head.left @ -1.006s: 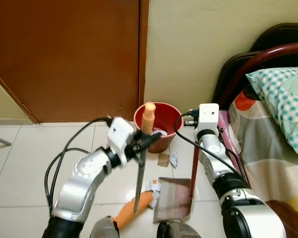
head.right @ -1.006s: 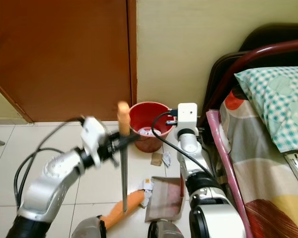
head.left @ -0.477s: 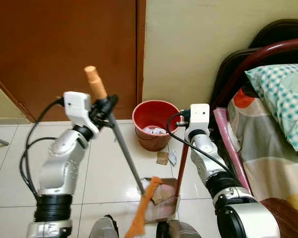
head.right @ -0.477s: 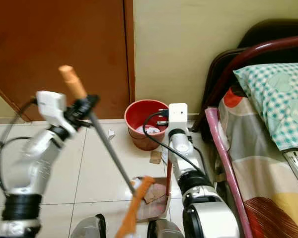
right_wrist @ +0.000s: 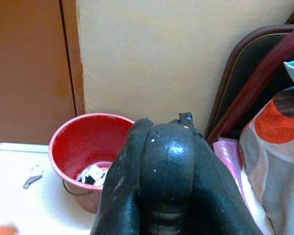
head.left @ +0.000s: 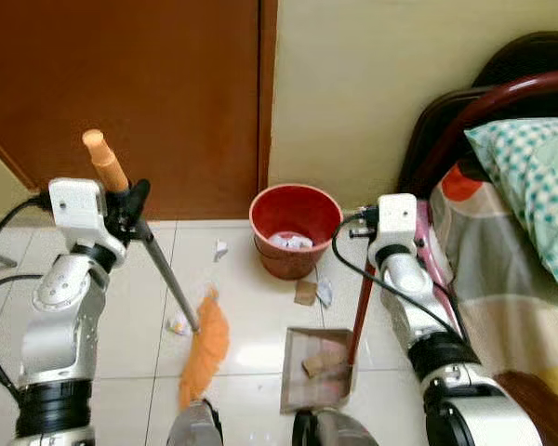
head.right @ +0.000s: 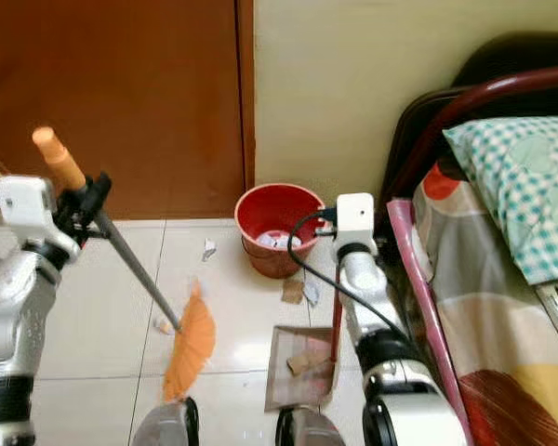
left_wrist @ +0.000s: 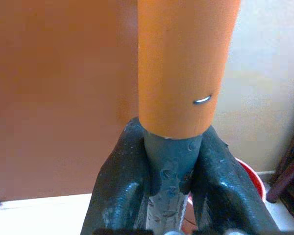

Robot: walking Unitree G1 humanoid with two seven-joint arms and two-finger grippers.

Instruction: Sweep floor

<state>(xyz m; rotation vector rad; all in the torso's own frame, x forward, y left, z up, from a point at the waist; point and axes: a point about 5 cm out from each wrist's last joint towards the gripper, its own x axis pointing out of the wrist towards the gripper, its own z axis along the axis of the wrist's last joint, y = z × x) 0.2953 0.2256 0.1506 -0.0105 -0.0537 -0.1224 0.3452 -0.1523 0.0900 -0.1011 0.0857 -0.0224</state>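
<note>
My left gripper (head.left: 132, 208) is shut on the broom's grey shaft (left_wrist: 169, 161), just below its orange grip (head.left: 103, 160). The shaft slants down to the orange bristles (head.left: 205, 355), which rest on the tiles left of the dustpan (head.left: 302, 383). Brown scraps (head.left: 322, 359) lie in the pan. My right gripper (right_wrist: 161, 147) is shut on the top of the pan's upright red handle (head.left: 362, 311). A white paper scrap (head.left: 178, 323) lies beside the bristles, and another (head.left: 220, 249) lies nearer the door.
A red bucket (head.left: 296, 229) with paper in it stands against the wall. A brown scrap (head.left: 305, 294) and a white one (head.left: 325, 294) lie in front of it. A bed (head.left: 516, 269) with a dark frame fills the right side. A brown door (head.left: 121, 102) is at the back left.
My left arm has swung the broom to the left, away from the dustpan, and the bristles now rest on the tiles. The right gripper still holds the pan handle upright.
</note>
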